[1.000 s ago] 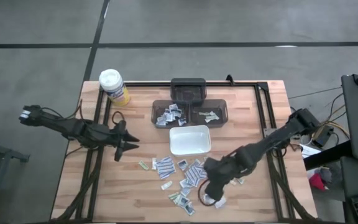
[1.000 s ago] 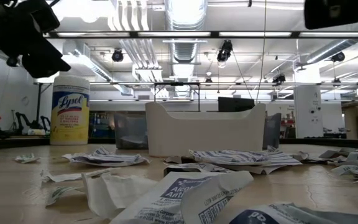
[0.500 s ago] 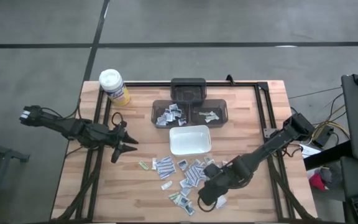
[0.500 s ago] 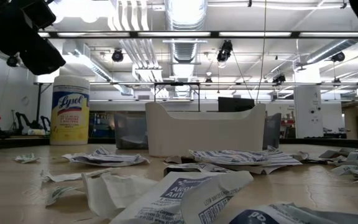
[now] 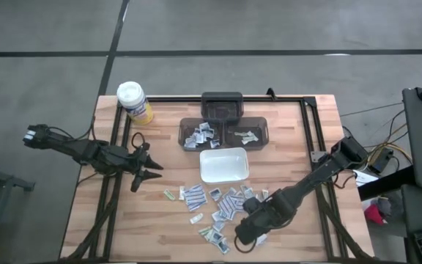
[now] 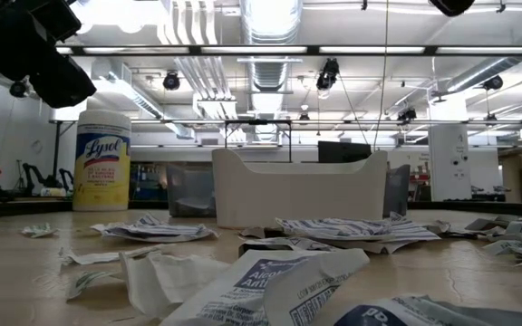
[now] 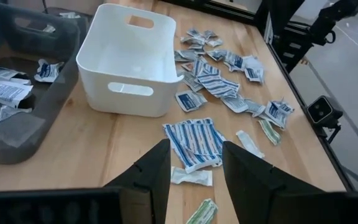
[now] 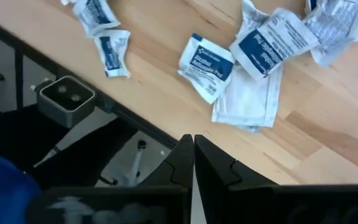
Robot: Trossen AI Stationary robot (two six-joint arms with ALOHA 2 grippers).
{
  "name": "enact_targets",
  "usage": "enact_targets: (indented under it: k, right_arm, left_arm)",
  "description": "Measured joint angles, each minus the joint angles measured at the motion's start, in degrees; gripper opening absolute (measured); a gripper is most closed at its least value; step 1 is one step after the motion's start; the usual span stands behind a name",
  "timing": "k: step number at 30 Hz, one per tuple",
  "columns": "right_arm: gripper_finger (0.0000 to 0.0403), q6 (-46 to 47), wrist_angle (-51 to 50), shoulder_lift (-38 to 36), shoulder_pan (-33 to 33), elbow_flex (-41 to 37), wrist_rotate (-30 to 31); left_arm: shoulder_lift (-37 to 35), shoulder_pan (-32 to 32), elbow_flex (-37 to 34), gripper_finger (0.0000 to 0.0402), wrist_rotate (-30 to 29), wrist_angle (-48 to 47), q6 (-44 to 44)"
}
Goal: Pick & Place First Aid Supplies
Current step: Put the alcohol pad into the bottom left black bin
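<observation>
From above we see the pale wooden bench [image 5: 86, 213] filling the middle of the frame, with the small flat sealed first aid packets [image 5: 222, 207], white and grey with bluish print, scattered across its lower centre, just below the white rectangular plastic tray [image 5: 223, 165]. More packets lie in the two dark translucent bins [image 5: 224, 133] just above the tray, and a third dark bin [image 5: 221, 105] sits above those. The yellow canister with a white lid [image 5: 133, 101] stands at the bench's upper left corner. Our left hand [image 5: 151, 171] hangs at centre left, well apart from the scatter, its two dark fingers spread with nothing between them; its wrist view looks past those fingers [image 7: 157, 171] at the tray [image 7: 104, 81] and a striped blue-and-white packet [image 7: 194, 143] lying near it. Our right hand [image 5: 242, 238] sits at the lower centre, at the right edge of the packet scatter, near the bench's front edge; its fingers [image 8: 211, 163] are pressed together and hold nothing, with loose packets [image 8: 207, 59] on the wood beyond them
</observation>
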Motion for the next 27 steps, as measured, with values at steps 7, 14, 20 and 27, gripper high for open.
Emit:
enact_targets:
  k: [7, 14, 20, 27]
  right_arm:
    - [0.0013, 2.7, -0.1, 0.0, 0.1, -2.4, 0.0]
    - [0.0013, 4.8, 0.7, 0.0, 0.1, -4.1, 0.0]
    - [0.0013, 6.0, 2.3, 0.0, 0.2, -5.6, 0.0]
    - [0.0013, 6.1, 2.3, 0.0, 0.2, -6.5, 0.3]
  left_arm:
    - [0.0, 0.0, 0.0, 0.0138, 0.0, 0.0, 0.2]
    - [0.0, 0.0, 0.0, 0.0138, 0.0, 0.0, 0.2]
    - [0.0, 0.0, 0.0, 0.0138, 0.0, 0.0, 0.6]
    - [0.0, 0.0, 0.0, 0.0138, 0.0, 0.0, 0.8]
